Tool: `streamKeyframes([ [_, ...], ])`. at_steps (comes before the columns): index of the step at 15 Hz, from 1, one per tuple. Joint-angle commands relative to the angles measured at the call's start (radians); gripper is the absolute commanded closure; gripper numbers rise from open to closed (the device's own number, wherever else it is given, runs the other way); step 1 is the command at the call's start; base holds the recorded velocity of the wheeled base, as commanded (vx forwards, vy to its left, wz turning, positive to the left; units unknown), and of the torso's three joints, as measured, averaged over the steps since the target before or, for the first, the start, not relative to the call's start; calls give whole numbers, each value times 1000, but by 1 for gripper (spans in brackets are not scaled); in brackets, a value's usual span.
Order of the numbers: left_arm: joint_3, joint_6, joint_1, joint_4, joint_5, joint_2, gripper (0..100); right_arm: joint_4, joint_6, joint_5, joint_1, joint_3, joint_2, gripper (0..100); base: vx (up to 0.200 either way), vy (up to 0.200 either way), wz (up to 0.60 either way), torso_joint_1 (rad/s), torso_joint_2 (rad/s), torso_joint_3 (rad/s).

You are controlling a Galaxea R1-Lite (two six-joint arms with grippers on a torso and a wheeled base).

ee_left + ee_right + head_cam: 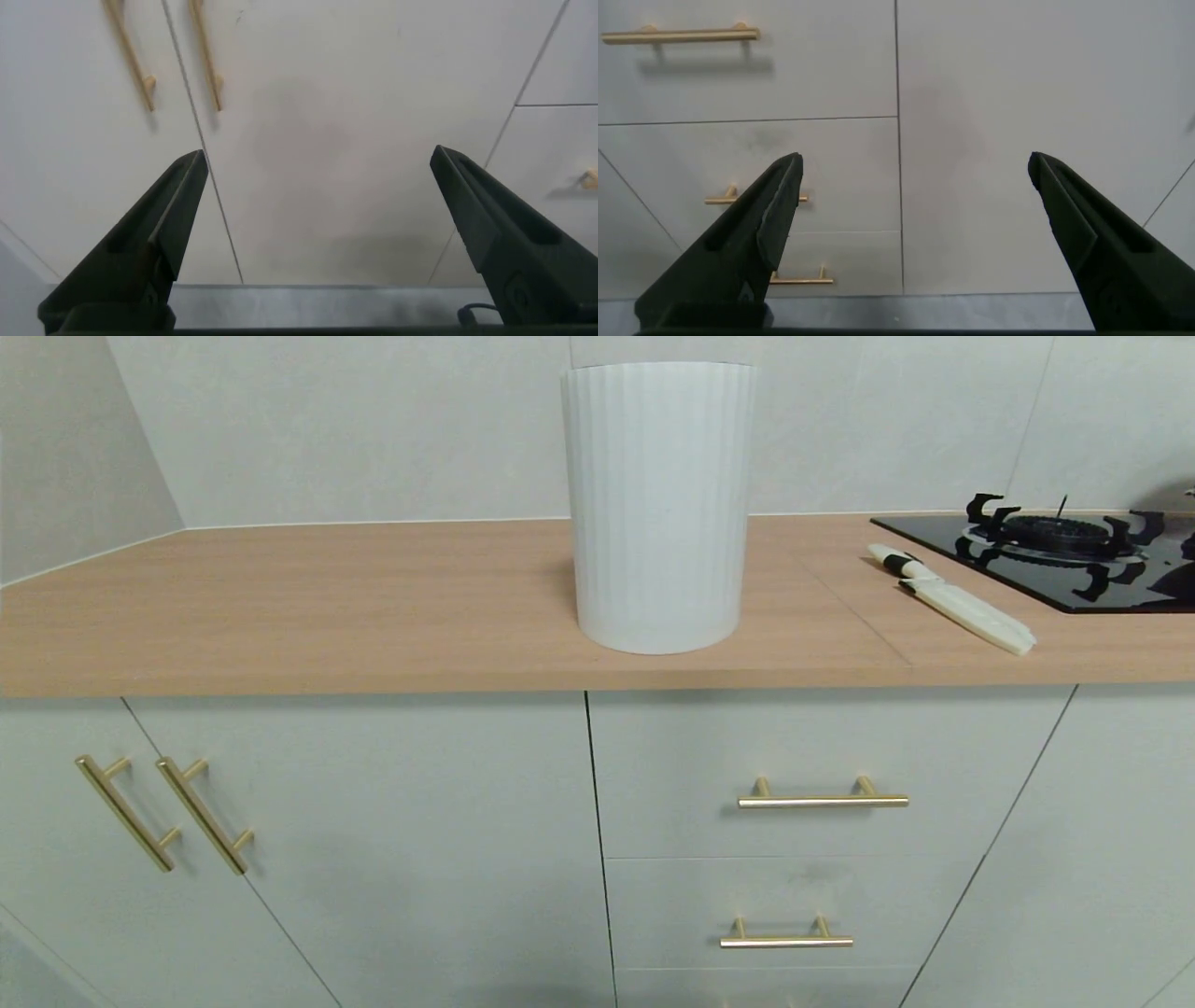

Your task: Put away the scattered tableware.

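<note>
Head view: knife (952, 602) lay on surface (280, 607), likely light, stiff, slick; best pinched mid-length. Your left hand (318, 154) and right hand (915, 159) stood spread, empty.

- We can read no words, numbers, labels or signs in any view.
- The ribbed white container (658, 504) at twelve o'clock carries no legible print.

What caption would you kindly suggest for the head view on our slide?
White ribbed container on wooden countertop, cream utensil beside the hob.
</note>
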Motion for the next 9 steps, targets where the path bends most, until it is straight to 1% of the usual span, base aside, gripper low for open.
streamKeyframes([
  [1, 0, -2, 0, 0, 0, 0, 0, 0, 1, 0, 0, 0, 2, 0, 0, 0, 0, 0, 0, 0],
  [7, 0, 0, 0, 0, 0, 0, 0, 0, -1, 0, 0, 0, 2, 0, 0, 0, 0, 2, -14, -5],
  [9, 0, 0, 0, 0, 0, 0, 0, 0, -1, 0, 0, 0, 2, 0, 0, 0, 0, 46, -276, -232],
])
